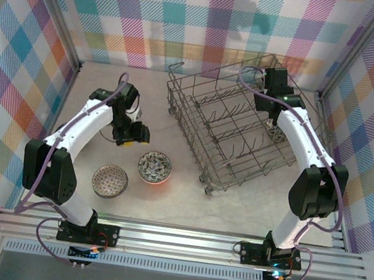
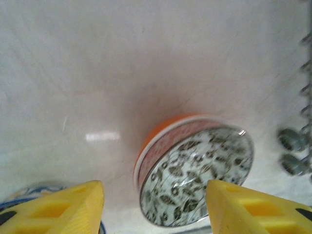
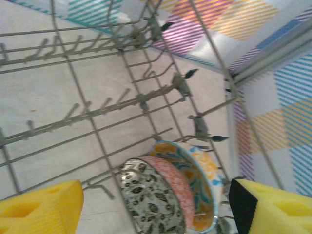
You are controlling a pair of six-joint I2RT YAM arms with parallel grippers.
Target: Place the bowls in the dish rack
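Setting: pale marbled table (image 1: 185, 206); plaid panels (image 1: 190, 15) on three sides
Rack: dish rack (image 1: 227, 128) (image 3: 141, 100), grey wire with rows of upright tines; on the right half of the table, turned at a slant
Bowls in the rack: two, standing on edge against each other by the rack's right-hand wall; racked floral bowl (image 3: 151, 197), dark leaves inside, orange-red outside; orange-yellow bowl (image 3: 202, 178) just behind it, teal-rimmed
Bowls on the table: two, upright, left of the rack, near each other but apart; table floral bowl (image 1: 154, 167) (image 2: 195, 180), orange-red outside, nearer the rack; mosaic bowl (image 1: 109, 180), grey, nearer the arm bases
Right arm: right gripper (image 1: 272, 89) (image 3: 156, 209) over the rack's far right part, above the racked pair; yellow fingers wide apart; nothing held
Left arm: left gripper (image 1: 137, 135) (image 2: 155, 207) low over the table, just beside the table floral bowl on its far left; fingers parted, touching nothing; nothing held
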